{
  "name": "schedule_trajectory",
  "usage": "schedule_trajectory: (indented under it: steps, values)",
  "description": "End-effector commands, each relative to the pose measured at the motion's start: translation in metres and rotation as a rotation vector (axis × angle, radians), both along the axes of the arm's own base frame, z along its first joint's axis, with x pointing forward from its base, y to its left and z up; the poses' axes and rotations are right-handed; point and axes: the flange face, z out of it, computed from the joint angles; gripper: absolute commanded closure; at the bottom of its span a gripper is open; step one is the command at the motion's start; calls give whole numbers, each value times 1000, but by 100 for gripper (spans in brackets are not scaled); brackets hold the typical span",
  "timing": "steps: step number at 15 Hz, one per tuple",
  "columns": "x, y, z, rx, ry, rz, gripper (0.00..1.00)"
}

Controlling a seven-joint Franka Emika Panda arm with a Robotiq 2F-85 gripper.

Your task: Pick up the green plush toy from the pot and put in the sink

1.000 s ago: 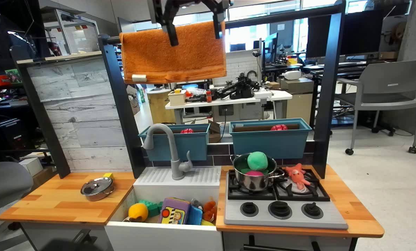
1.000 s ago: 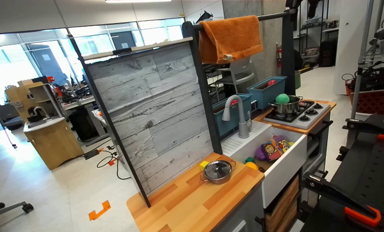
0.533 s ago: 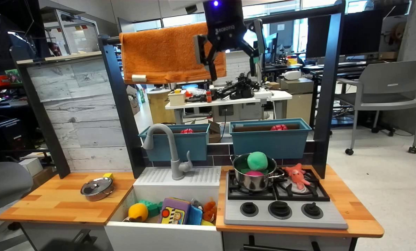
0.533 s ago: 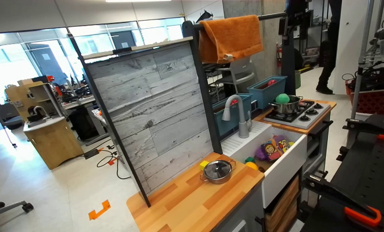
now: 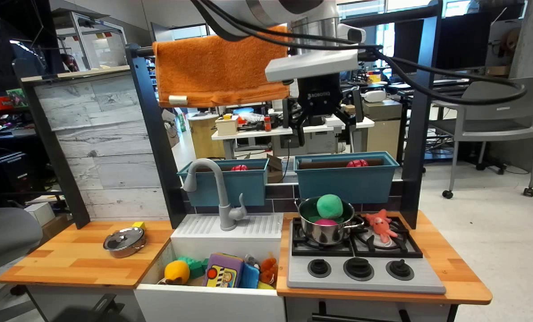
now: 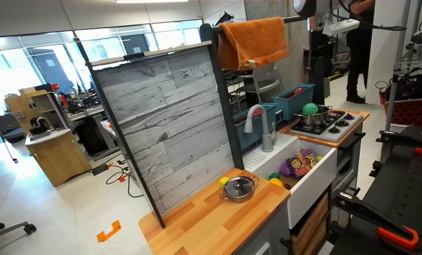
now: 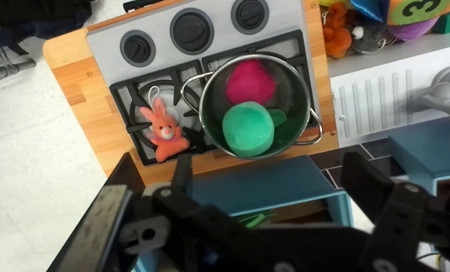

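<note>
— How do the jaws stand in the wrist view?
— Spread wide. Ahead of the gripper (image 7: pixel 268 169) sits the pot (image 7: pixel 292 88), with the green plush toy (image 7: pixel 248 129) inside it, on the side nearer the jaws. A pink toy (image 7: pixel 250 82) shares the pot, farther from them.
— And outside the pot?
— A coral rabbit (image 7: pixel 166 130) lies on the stove (image 7: pixel 222 36), out past one side of the jaws, its face visible.
— What do the cameras farther off add?
— In an exterior view, where the faucet (image 5: pixel 222 192) shows its full curve, the jaws point down, apart, well above the pot. Lower than them, off to one side, is the sink (image 5: pixel 210 306), cut short in the wrist view; it holds a yellow toy (image 5: pixel 177 271), a purple toy (image 5: pixel 224 270) and more.
— Anything more?
— In an exterior view, a person (image 6: pixel 359 44) stands beyond the gripper. There the jaws blend with a dark post (image 6: pixel 318 88), so their spread cannot be told. The green plush toy tops the pot's rim, lower than the jaws; the pink toy is hidden. A lidded pan (image 6: pixel 238 189), well apart from the jaws, shows in both exterior views alone.
</note>
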Motion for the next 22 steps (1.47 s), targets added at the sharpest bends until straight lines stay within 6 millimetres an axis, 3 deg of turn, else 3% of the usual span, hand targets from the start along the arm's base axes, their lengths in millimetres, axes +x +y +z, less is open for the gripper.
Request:
schedule_trajectory:
  steps: [1, 5, 11, 18, 22]
  values:
    - [15, -23, -13, -2, 31, 3, 0]
    - [19, -35, -33, 1, 74, 1, 0]
    - [22, -44, -79, 5, 75, 79, 0]
    - [25, -24, -138, 17, 122, 186, 0]
    - [24, -21, -157, 3, 133, 206, 0]
